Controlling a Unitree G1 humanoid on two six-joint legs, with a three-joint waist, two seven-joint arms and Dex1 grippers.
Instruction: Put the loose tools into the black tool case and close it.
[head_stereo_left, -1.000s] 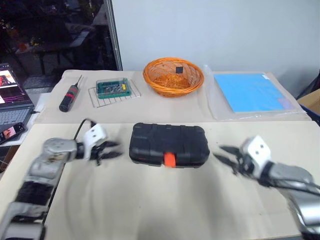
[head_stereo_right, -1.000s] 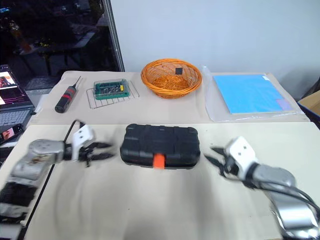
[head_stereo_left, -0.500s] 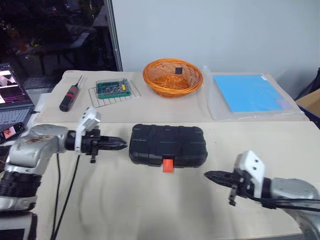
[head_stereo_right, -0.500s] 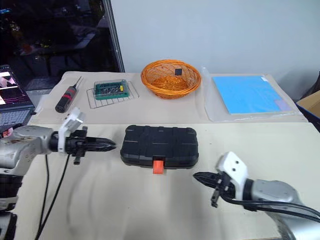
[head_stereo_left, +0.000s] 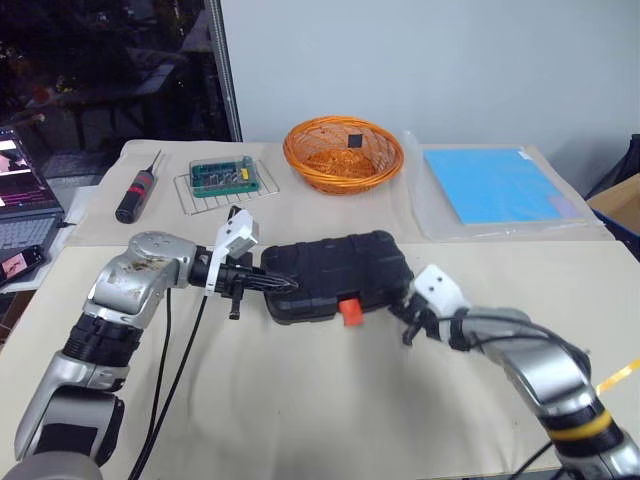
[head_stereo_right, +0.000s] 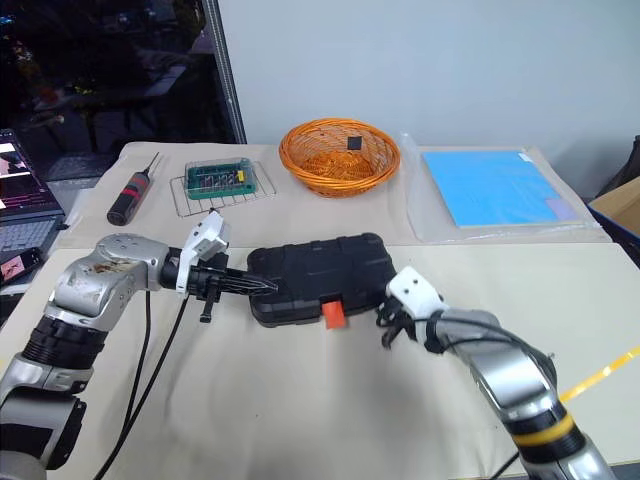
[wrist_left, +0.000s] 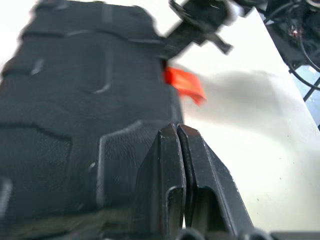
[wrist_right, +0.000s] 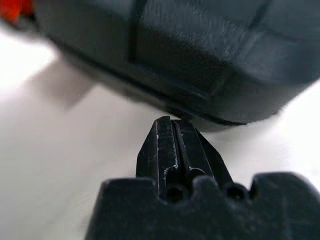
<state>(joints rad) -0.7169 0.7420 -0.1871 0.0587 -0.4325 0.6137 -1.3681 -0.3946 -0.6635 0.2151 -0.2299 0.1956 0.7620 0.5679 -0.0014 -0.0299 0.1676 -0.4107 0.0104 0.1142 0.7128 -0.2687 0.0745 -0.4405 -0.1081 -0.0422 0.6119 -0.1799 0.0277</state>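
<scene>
Black ribbed plastic is what both my hands meet: the black clamshell tool case (head_stereo_left: 335, 276) lies shut on the cream-covered desk (head_stereo_left: 300, 420), its small orange latch (head_stereo_left: 350, 311) on the near edge facing me.

Nearest me, my right hand (head_stereo_left: 408, 322) has its fingers pressed together, holding nothing, tips at the case's near right corner, low by the seam. My left hand (head_stereo_left: 285, 284) is also pinched flat and empty, its tip on the case's left end, on top of the shell.

The case's long axis runs left to right across the desk, skewed so its left end sits a little nearer me than its right; hinge side away from me.

Risks, as I judge them: with both hands pushing from opposite ends, the case could spin or slide instead of opening. My right tip sits off to the right of the latch, so prying there may just tilt the shell. No slim orange-handled tools lie near the case.

Beyond the case stand an orange wicker basket (head_stereo_left: 343, 153), a blue sheet (head_stereo_left: 495, 185), a green box of drill bits on a wire rack (head_stereo_left: 226, 178) and a thick black screwdriver with a red band (head_stereo_left: 134, 195).
</scene>
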